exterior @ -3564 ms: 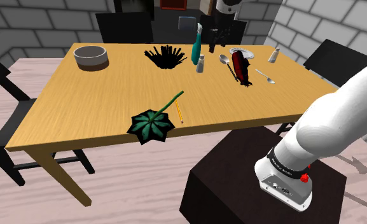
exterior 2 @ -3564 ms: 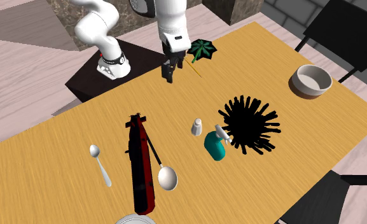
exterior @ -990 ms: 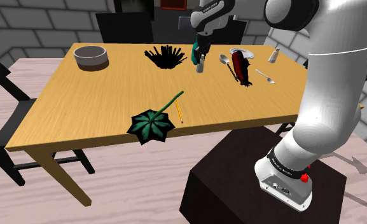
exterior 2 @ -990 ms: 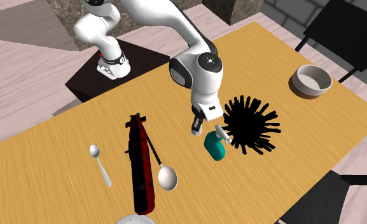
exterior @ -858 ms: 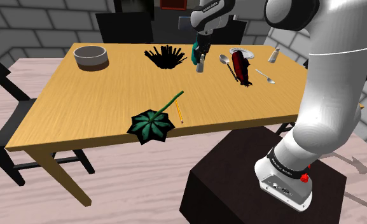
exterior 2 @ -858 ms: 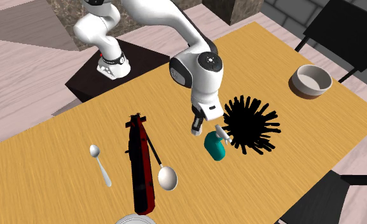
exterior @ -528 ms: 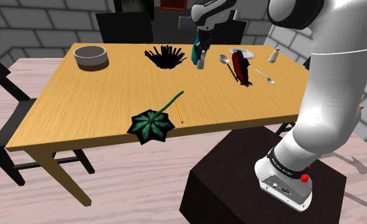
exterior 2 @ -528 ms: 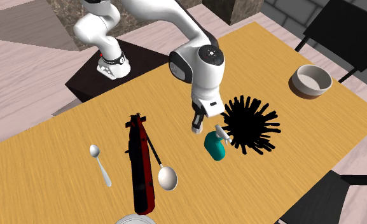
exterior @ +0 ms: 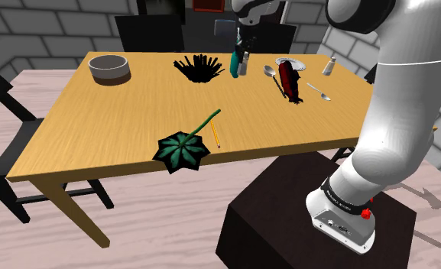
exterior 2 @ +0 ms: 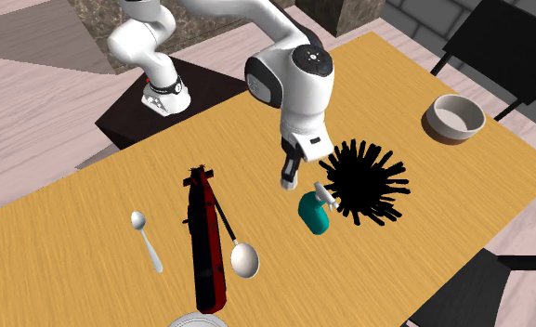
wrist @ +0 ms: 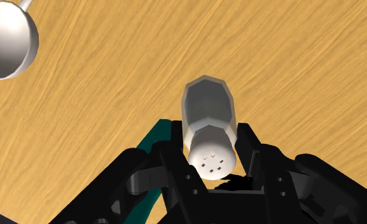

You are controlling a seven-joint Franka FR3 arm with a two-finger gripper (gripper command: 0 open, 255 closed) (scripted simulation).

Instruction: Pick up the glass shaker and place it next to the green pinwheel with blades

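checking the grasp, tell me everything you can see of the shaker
The shaker is a small, pale grey-white faceted bottle with a white cap pierced by small holes. It is upright, clasped near its cap between the gripper's two black fingers, above the wooden table and close to the teal spray bottle. Whether its base touches the table cannot be told.

Teal bottle [exterior 2: 314, 212] and black spiky clump [exterior 2: 363, 181] crowd one side of gripper [exterior 2: 290, 173] clasping shaker [wrist: 207, 124]; spoon [exterior 2: 242, 258] and dark red object [exterior 2: 205, 241] lie on the other side. Mid table [exterior: 134, 107] is bare between clump and pinwheel [exterior: 183, 150]. Pencil [exterior: 215, 134] lies beside the pinwheel's stem. Wood at shoulder view's left of pinwheel is bare. Bowl [exterior: 109, 68] is well apart, at the far corner.
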